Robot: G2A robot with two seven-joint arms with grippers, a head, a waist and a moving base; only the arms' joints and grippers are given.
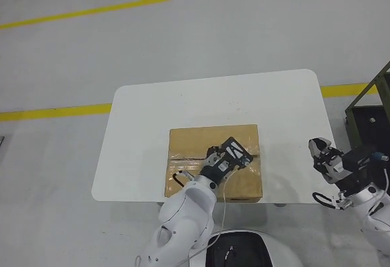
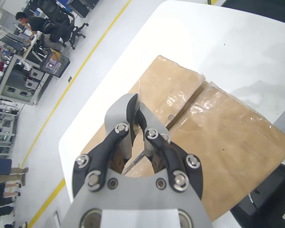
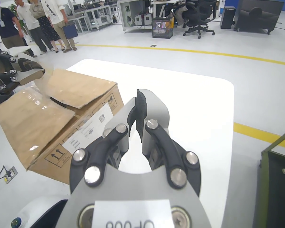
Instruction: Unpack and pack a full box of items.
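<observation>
A brown cardboard box [image 1: 195, 143] covered in clear tape stands at the middle of the white table's near edge. Its top flaps [image 3: 76, 88] meet at a seam [image 2: 187, 103] and sit slightly raised. My left gripper [image 1: 238, 153] hovers over the box top by the seam, shut on a strip of clear tape [image 3: 45, 78] that lifts off the box [image 2: 227, 131]. My right gripper [image 1: 319, 150] is at the table's right edge, clear of the box [image 3: 38, 119]; its fingers [image 3: 138, 110] are shut with nothing between them.
A dark green framed cart [image 1: 381, 107] stands on the floor just right of the table, close to my right arm. The table is bare around the box, widest at its left and right sides. A label [image 3: 87, 129] is stuck on the box's side.
</observation>
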